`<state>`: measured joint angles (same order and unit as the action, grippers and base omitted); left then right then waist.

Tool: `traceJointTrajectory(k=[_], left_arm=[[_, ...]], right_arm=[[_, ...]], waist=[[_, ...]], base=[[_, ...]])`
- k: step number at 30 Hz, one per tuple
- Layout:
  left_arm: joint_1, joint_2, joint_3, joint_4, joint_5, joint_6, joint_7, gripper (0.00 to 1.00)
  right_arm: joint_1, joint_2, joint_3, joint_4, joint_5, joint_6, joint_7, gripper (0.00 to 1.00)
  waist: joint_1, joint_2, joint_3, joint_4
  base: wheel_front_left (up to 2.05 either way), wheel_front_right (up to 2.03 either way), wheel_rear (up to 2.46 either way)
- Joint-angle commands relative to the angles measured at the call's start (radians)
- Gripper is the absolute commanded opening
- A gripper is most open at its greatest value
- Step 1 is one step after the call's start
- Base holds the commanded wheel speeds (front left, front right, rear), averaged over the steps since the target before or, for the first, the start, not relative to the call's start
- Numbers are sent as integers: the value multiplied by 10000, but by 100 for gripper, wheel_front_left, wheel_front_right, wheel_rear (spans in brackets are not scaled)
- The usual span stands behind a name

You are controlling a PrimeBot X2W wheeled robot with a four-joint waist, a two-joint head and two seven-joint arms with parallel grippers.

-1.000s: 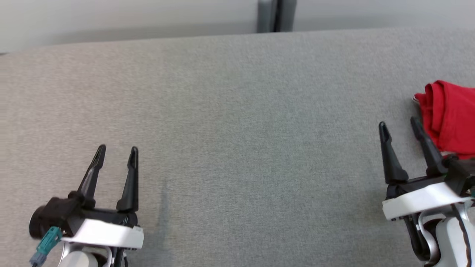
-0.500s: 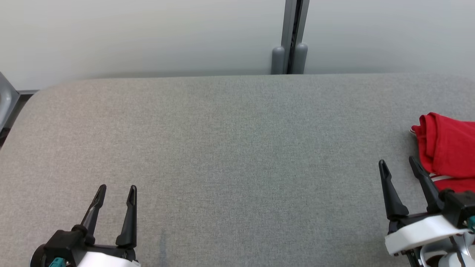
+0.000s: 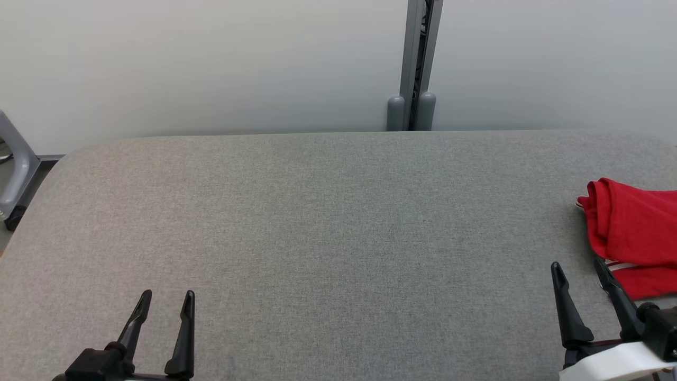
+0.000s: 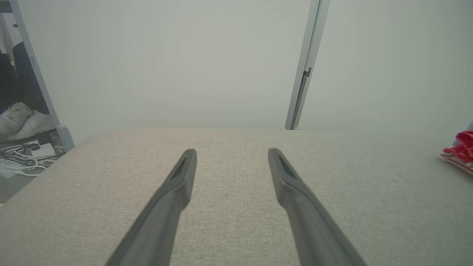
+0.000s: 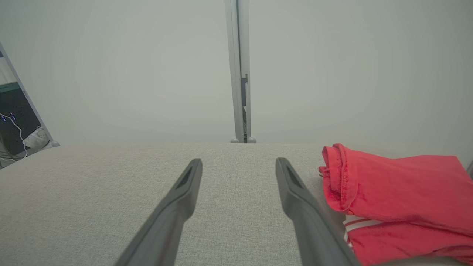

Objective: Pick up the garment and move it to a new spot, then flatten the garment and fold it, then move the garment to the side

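A red garment (image 3: 632, 233) with white stripes lies folded at the right edge of the grey table (image 3: 338, 222); it appears again in the right wrist view (image 5: 399, 195) and at the far right of the left wrist view (image 4: 462, 149). My right gripper (image 3: 579, 270) is open just left of the garment, near the front edge, holding nothing, and its own view shows it too (image 5: 238, 162). At the lower left my left gripper (image 3: 166, 296) is open and empty, far from the garment, also open in its wrist view (image 4: 231, 153).
A pale wall with a grey vertical post (image 3: 415, 63) stands behind the table. A grey frame leg (image 3: 16, 174) is off the table's left end. Cables (image 4: 22, 159) and shoes (image 4: 22, 118) lie on the floor to the left.
The head camera has tilted up, so the table, garment and both grippers sit lower in view and more wall shows. Both grippers stay open and the garment lies where it was.
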<state>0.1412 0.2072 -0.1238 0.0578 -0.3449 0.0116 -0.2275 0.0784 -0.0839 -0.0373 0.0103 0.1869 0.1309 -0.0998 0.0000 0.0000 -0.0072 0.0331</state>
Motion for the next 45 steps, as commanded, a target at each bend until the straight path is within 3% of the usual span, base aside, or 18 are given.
traceJointTrajectory(k=[1,45], left_arm=[[89,75,29,-66,-17,71,19,100],[-96,225,-137,-196,-275,347,102,100]], right_arm=[[138,9,-70,-102,-21,-3,23,100],[417,263,-253,-448,-36,-3,198,100]], waist=[[0,0,-11,-5],[0,0,33,-53]], base=[[0,0,0],[0,0,0]])
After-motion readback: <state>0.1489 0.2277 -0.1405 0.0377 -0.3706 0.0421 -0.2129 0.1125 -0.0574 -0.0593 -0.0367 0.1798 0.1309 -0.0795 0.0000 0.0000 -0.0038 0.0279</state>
